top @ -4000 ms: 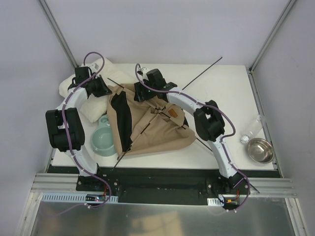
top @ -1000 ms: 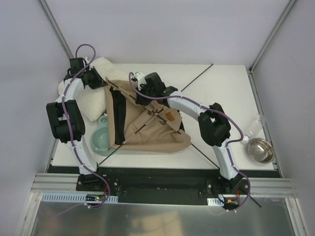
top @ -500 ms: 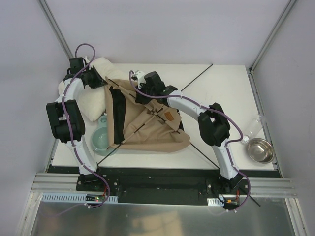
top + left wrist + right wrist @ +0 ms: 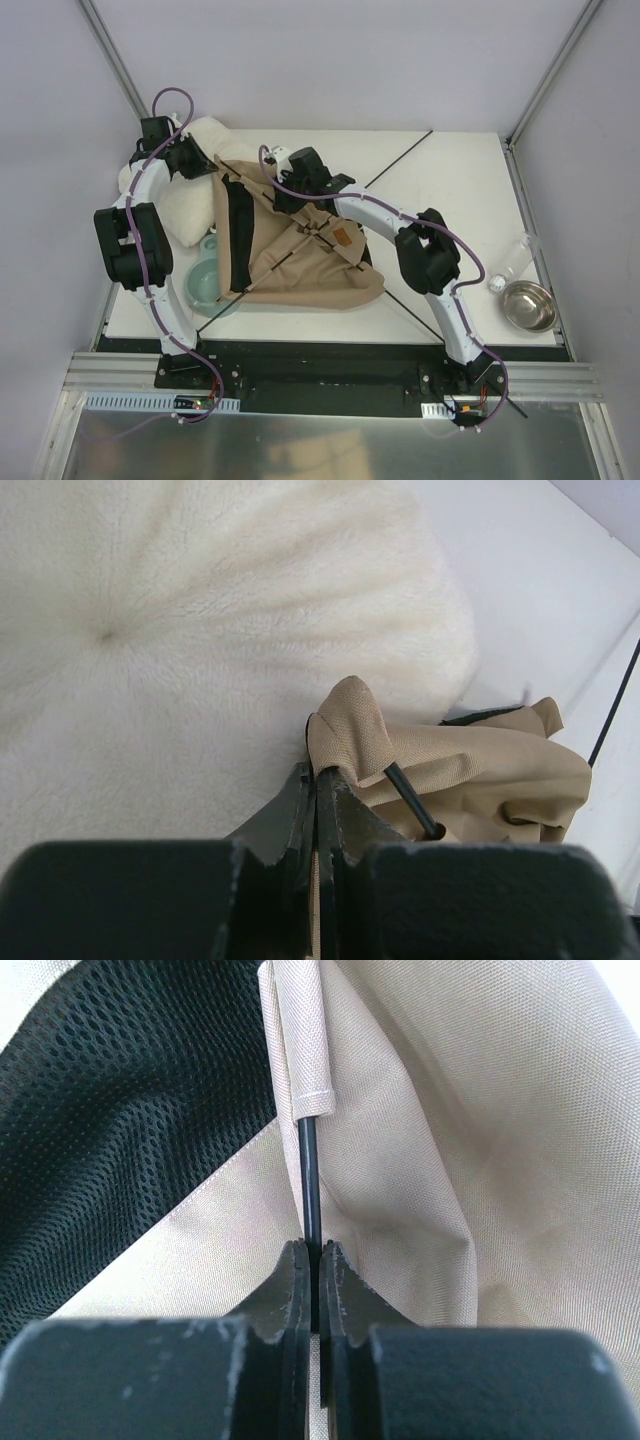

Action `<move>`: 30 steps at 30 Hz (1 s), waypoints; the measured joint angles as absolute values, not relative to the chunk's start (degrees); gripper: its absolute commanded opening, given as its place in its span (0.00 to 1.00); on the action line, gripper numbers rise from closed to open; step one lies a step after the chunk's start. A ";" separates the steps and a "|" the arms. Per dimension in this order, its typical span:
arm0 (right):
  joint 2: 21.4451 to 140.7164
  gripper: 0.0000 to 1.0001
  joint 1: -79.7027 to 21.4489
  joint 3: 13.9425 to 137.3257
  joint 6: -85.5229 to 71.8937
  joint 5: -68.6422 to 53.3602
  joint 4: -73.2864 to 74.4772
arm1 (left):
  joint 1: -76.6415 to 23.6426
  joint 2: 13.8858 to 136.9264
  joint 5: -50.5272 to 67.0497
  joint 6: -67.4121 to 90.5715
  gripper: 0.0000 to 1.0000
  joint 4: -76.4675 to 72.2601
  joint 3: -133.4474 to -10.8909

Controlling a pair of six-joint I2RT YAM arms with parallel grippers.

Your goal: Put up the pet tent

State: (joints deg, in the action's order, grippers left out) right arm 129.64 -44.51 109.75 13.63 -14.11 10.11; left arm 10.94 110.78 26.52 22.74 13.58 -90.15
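Two robot arms bend over a collapsed tent on a white table, seen from above; the tan tent lies crumpled left of the table's middle, its black mesh panel along its 9 o'clock side and a small brown label near its centre; the left gripper sits at the tent's 11 o'clock corner, and its wrist camera shows that gripper pinched tight on a fold of the tan fabric, a black rod end poking out of the cloth just beside it at 3 o'clock; the right gripper is down on the tent's 12 o'clock edge, and in its own camera the gripper is clamped on a thin black pole that rises to 12 o'clock into a stitched tan sleeve, with mesh to the 9 o'clock side and plain fabric to the 3 o'clock side; a bare stretch of pole runs out over the table toward 1 o'clock; a white fluffy cushion lies at the tent's 10 o'clock, under the left arm, and fills most of the left wrist view; a pale green bowl touches the tent at 8 o'clock; a steel bowl and a clear bottle sit close together at the table's 4 o'clock edge.
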 measured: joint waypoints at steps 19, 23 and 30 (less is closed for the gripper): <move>133.58 0.00 -46.63 115.13 12.58 -7.90 12.56 | 10.98 110.78 26.50 21.26 0.00 11.07 -88.29; 133.58 0.00 -47.13 115.09 12.97 -6.83 12.34 | 10.96 110.78 25.82 21.23 0.00 10.98 -88.25; 132.88 0.00 -47.42 112.20 13.76 -7.68 9.41 | 10.92 110.78 22.13 21.30 0.00 12.43 -88.36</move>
